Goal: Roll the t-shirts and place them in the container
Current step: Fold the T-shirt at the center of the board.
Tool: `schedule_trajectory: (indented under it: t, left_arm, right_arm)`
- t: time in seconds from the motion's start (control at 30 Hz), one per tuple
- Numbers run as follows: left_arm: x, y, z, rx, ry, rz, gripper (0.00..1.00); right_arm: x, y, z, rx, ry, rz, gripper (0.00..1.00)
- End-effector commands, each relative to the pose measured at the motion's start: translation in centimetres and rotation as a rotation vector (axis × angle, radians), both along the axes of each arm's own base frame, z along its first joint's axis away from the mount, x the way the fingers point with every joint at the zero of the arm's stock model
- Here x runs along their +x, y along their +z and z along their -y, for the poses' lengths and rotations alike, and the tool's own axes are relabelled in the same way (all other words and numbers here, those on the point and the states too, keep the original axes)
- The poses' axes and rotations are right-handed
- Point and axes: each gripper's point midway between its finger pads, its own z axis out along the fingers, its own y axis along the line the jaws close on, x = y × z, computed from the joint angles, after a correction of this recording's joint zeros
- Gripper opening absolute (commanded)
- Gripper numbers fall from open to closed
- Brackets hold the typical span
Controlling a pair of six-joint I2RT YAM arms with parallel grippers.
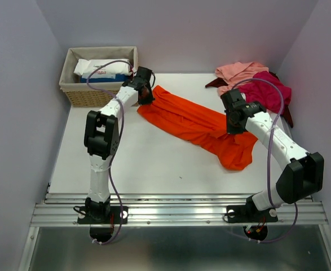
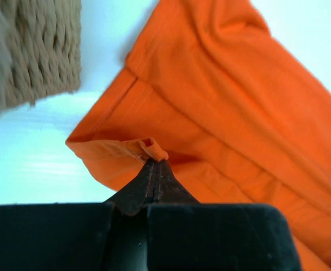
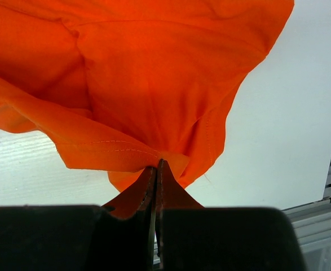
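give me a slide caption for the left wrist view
Left gripper pinching the orange t-shirt at its hem, woven basket nearby

A: Basket [image 1: 89,97]?
B: Upper left of frame, on table [image 1: 154,164], w/ packet [image 1: 100,68] in it.
A: Shirts?
B: Spread shirt [image 1: 193,124] lies diag. across ctr, right of basket; shirt pile [image 1: 255,82] upper right.
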Motion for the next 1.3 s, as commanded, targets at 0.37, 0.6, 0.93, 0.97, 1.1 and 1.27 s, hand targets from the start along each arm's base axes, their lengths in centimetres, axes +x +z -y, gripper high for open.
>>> schedule_trajectory:
  t: [0.37, 0.6, 0.93, 0.97, 1.1, 1.27]
  left_arm:
    - [5.3, 1.9, 0.1, 0.052, 0.002, 0.101, 0.0]
    - [5.7, 1.1, -0.6, 0.068, 0.009, 0.091, 0.0]
    - [6.4, 0.0, -0.7, 0.066, 0.003, 0.088, 0.0]
    - [6.4, -0.1, -0.6, 0.061, -0.001, 0.088, 0.0]
    - [6.5, 0.2, -0.2, 0.047, -0.018, 0.094, 0.09]
    - [6.2, 1.6, 0.6, 0.021, -0.055, 0.124, 0.56]
  right_arm:
    - [1.8, -0.2, 2.5, -0.099, -0.095, 0.033, 0.01]
    - [2.7, -0.5, 3.0, -0.105, -0.112, 0.049, 0.01]
    - [4.9, -1.9, 3.4, -0.122, -0.119, 0.062, 0.01]
    - [5.5, -1.8, 3.3, -0.119, -0.119, 0.081, 0.01]
    - [7.6, -2.0, 3.2, -0.152, -0.109, 0.1, 0.01]
    - [9.6, -2.7, 2.9, -0.172, -0.087, 0.104, 0.01]
